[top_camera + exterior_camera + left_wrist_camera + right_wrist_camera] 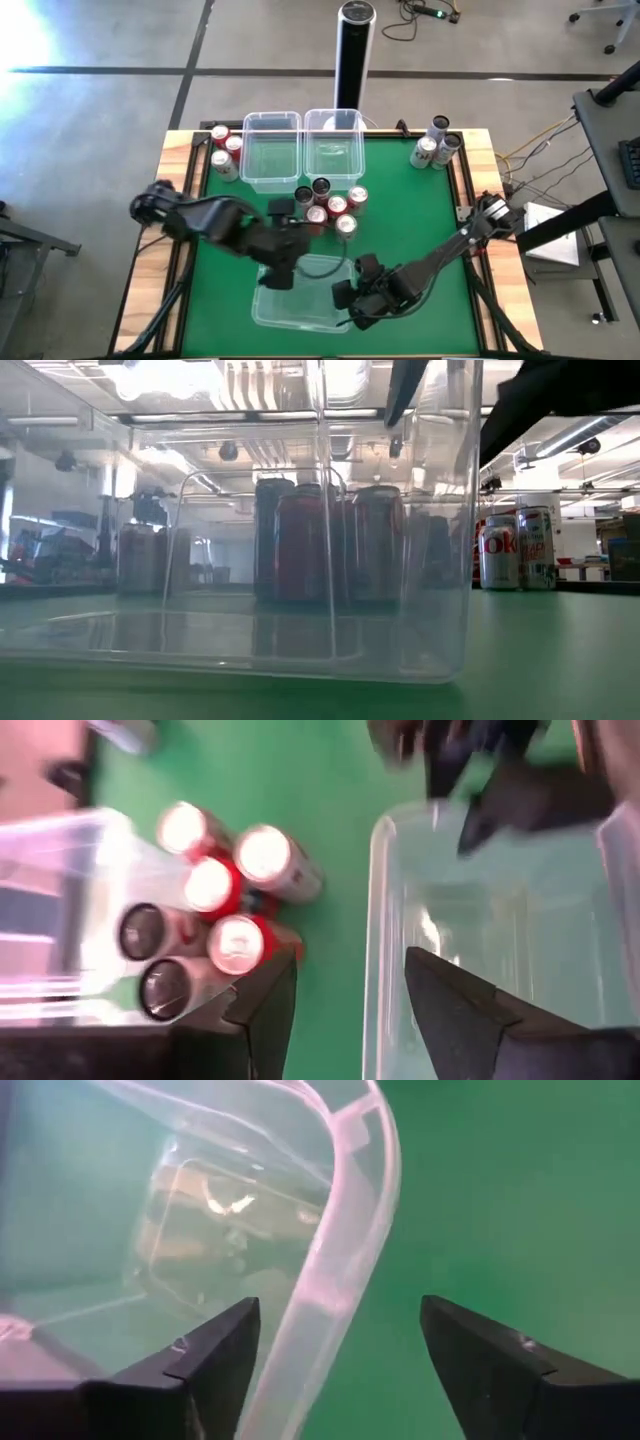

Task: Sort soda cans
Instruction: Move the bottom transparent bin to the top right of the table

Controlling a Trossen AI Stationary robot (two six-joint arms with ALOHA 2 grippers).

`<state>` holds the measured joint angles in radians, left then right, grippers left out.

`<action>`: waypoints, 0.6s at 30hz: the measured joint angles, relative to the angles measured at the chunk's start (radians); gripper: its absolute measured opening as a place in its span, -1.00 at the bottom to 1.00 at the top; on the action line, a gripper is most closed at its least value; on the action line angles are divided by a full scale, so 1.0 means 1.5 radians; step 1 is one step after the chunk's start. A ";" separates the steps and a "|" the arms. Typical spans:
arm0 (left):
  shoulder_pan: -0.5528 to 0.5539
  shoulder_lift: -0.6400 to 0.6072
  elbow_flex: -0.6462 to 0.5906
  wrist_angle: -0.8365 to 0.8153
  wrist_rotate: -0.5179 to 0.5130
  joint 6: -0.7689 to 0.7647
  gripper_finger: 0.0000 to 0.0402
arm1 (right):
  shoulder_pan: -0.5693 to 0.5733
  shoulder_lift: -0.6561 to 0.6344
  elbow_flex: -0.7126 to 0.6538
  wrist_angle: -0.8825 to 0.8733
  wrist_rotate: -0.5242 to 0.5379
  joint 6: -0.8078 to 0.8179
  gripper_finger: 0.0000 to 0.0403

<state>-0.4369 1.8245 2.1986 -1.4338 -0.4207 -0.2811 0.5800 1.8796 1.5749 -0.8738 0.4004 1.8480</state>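
Observation:
Soda cans stand upright on the green mat in three groups: red and black ones at the middle (330, 205) (210, 910), red and silver ones at the far left (225, 150), and silver ones at the far right (435, 148) (515, 550). A clear bin (300, 290) sits near the front edge. My left gripper (283, 262) (350, 960) is open, its fingers on either side of the bin's far wall (372, 920). My right gripper (350, 300) (340, 1305) is open, straddling the bin's right rim (345, 1250).
Two more clear bins (270, 150) (335, 145) stand side by side at the far middle. A tall black-and-silver post (353, 50) rises behind the table. The mat is bare at the near left and near right.

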 joint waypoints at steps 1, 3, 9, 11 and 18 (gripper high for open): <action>-0.013 -0.010 0.000 -0.001 -0.022 -0.021 -0.15 | -0.005 0.004 0.000 0.005 0.004 0.000 0.27; -0.042 -0.029 -0.001 -0.001 -0.059 -0.059 -0.17 | -0.012 0.004 0.000 0.007 0.003 -0.001 0.17; -0.108 -0.065 -0.001 -0.003 -0.233 -0.156 -0.19 | -0.044 0.000 0.000 0.018 -0.061 -0.065 -0.28; -0.121 -0.072 -0.001 -0.003 -0.302 -0.204 -0.19 | -0.053 0.000 0.000 0.018 -0.078 -0.097 -0.46; -0.169 -0.104 0.030 -0.002 -0.386 -0.284 -0.19 | -0.077 -0.022 -0.001 0.051 -0.060 -0.147 -0.89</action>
<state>-0.6911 1.6692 2.2438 -1.4372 -1.0000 -0.7064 0.4644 1.8469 1.5730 -0.7974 0.3096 1.6269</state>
